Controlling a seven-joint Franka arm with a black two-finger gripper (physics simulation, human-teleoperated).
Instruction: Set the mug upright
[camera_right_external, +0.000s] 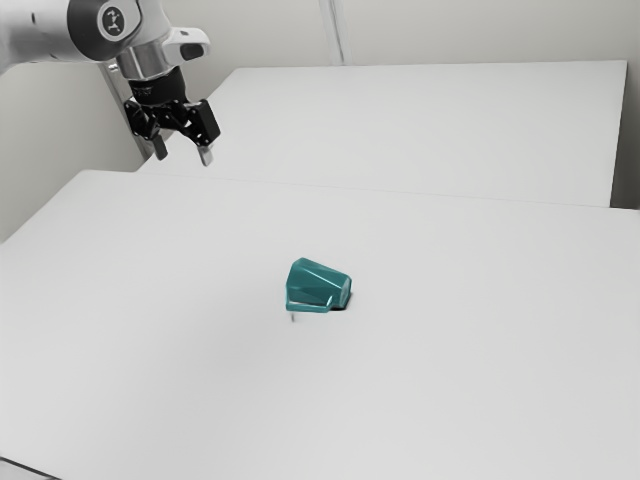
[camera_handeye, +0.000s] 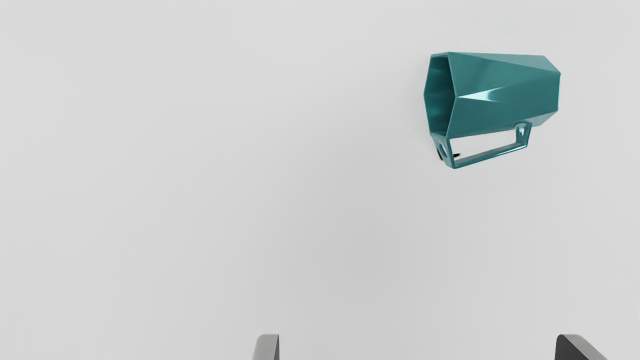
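Claw (camera_right_external: 183, 157) hangs wide open, well apart from the teal mug (camera_right_external: 317, 283).

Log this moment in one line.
teal faceted mug: on its side | gripper: open, empty, apart from mug | upright: not yet

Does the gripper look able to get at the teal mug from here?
Probably yes. The gripper is raised, open and empty, and I see nothing between it and the mug, which lies on its side on the bare tabletop. It would still need to travel across and down.
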